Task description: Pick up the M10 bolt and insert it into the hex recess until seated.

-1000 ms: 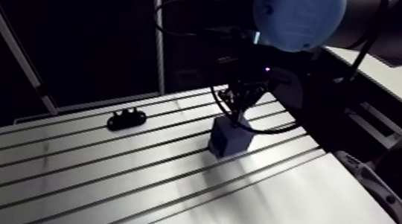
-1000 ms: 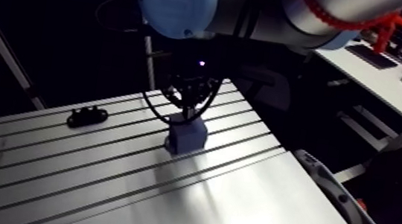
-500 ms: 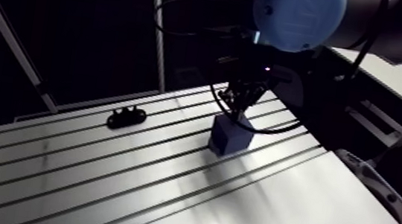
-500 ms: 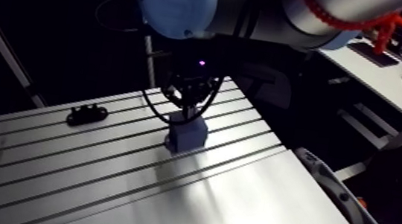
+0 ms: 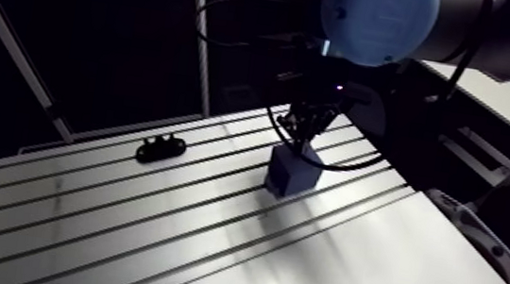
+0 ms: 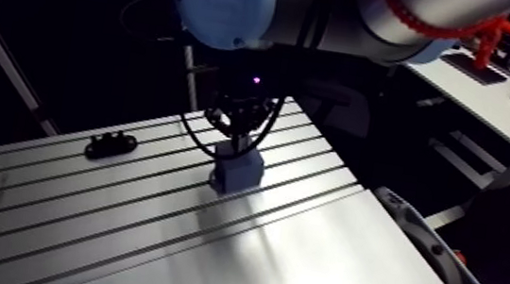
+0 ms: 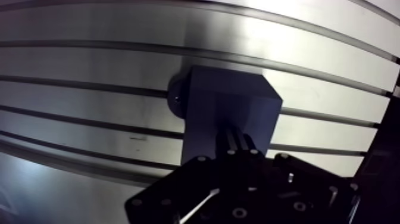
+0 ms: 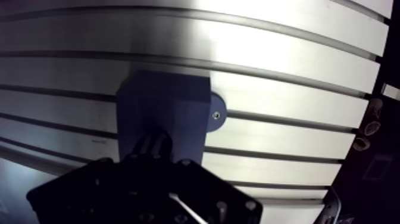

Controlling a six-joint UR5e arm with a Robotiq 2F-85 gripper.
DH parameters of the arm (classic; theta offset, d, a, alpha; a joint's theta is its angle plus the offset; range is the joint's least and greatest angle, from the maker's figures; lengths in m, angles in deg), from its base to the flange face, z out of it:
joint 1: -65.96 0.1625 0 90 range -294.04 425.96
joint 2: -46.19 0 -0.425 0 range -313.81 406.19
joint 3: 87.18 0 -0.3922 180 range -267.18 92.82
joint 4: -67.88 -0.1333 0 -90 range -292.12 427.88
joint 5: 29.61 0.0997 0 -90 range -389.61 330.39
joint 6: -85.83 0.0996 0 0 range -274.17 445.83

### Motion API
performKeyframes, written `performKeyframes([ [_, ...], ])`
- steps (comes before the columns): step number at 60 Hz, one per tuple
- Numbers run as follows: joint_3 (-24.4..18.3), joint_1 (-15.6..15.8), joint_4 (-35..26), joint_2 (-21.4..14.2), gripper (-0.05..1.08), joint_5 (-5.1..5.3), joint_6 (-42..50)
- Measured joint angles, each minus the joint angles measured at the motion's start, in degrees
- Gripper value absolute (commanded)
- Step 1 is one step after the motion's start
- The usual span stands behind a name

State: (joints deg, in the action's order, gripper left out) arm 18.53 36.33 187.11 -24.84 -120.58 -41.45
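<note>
Standing at the insertion step, by the look of it: gripper (image 7: 237,133) planted straight down on the top face of the blue block (image 7: 208,101), which rests on the slotted table (image 7: 89,65). Fingers (image 7: 245,143) drawn close together, tips right at the block's top, judged to be closed on the M10 bolt. Cannot see the bolt itself, nor the hex recess; both hidden under the fingers, so presumably at or partly into the block's top. Cannot tell whether seated. Calls next for a straight, gentle push down, flats lined up with the hex, and letting go only once bottomed. Touching the block's base, a round foot (image 8: 215,115) with a screw; well apart from the block, a small black part (image 5: 160,150). No brand, label or writing readable anywhere.
</note>
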Motion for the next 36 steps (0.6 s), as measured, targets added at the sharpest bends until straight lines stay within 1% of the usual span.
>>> performKeyframes([
  [36, 0.1, 0.0, 0.1, 0.1, 1.08, -0.03, -0.3],
])
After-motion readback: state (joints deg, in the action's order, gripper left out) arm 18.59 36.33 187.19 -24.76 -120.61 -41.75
